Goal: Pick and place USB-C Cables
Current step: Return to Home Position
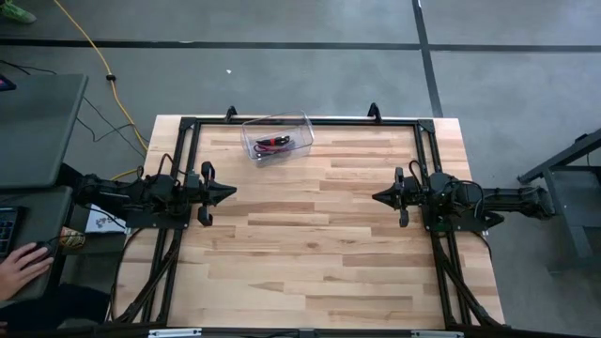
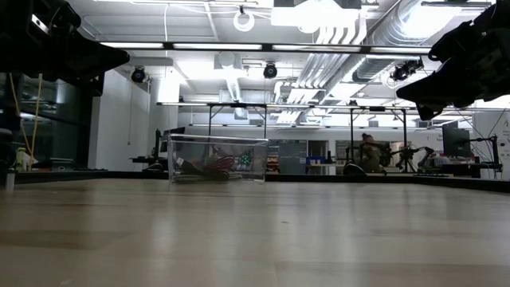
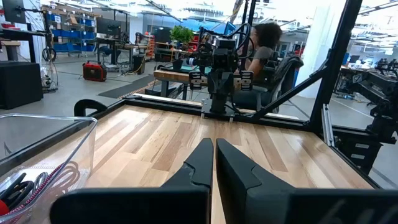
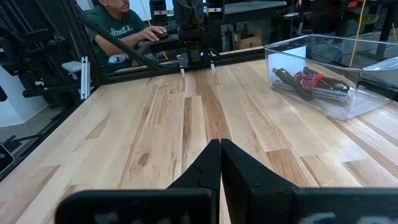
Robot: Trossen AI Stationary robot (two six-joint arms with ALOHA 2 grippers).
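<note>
The bundled USB-C cables (image 1: 272,144) lie inside a clear plastic bin (image 1: 277,137) that rests on its base near the table's far edge, left of centre. In the right wrist view I see a red cable (image 4: 309,78), a black one and a silver-grey one (image 4: 326,93) in the bin (image 4: 320,74). The low view shows the bin (image 2: 217,158) with reddish cables. My left gripper (image 1: 231,192) hovers shut at the table's left side. My right gripper (image 1: 377,196) hovers shut at the right side. Both are raised above the table, fingers pointing toward the middle.
A black frame (image 1: 300,121) runs along the table's far, left and right edges. Bare wood (image 1: 310,235) spreads between the two grippers and toward the near edge. A person's hand (image 1: 23,268) rests at a desk left of the table. A yellow cord (image 1: 94,56) lies on the floor.
</note>
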